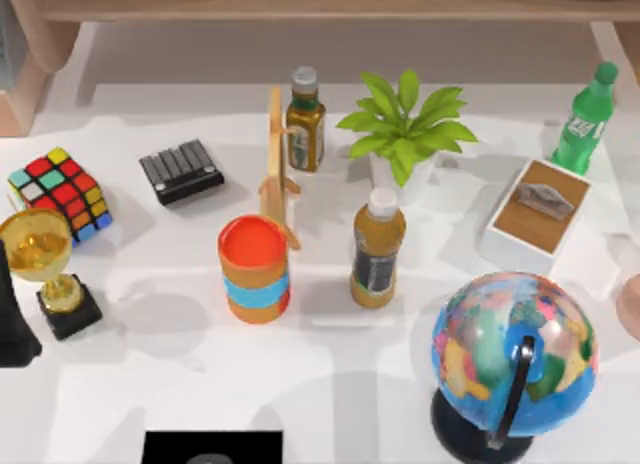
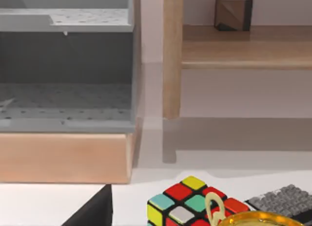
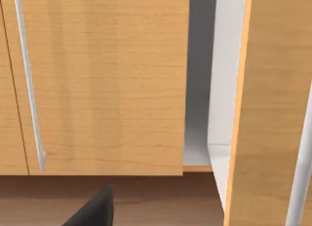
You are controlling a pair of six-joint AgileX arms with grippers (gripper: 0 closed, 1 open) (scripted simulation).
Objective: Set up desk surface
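The desk surface point(image 1: 180, 384) is a broad white tabletop crowded with objects. A dark part of my left arm point(image 1: 14, 319) stands at its left edge, beside a gold trophy point(image 1: 40, 246) and a Rubik's cube point(image 1: 60, 192). In the left wrist view a dark piece of my left gripper point(image 2: 95, 210) hangs over the desk surface point(image 2: 44, 204), close to the cube point(image 2: 187, 202) and the trophy's rim point(image 2: 265, 219). My right gripper point(image 3: 95, 207) shows as a dark piece in front of wooden cabinet doors point(image 3: 102, 80), above a brown floor.
On the desk stand a black keypad point(image 1: 180, 171), a wooden stand point(image 1: 277, 164), a brown bottle point(image 1: 305, 124), a plant point(image 1: 405, 129), a green bottle point(image 1: 585, 119), a tissue box point(image 1: 538, 212), an orange bottle point(image 1: 378, 249), a red cup point(image 1: 256, 269) and a globe point(image 1: 512, 359). A wooden shelf point(image 1: 300, 2) runs behind.
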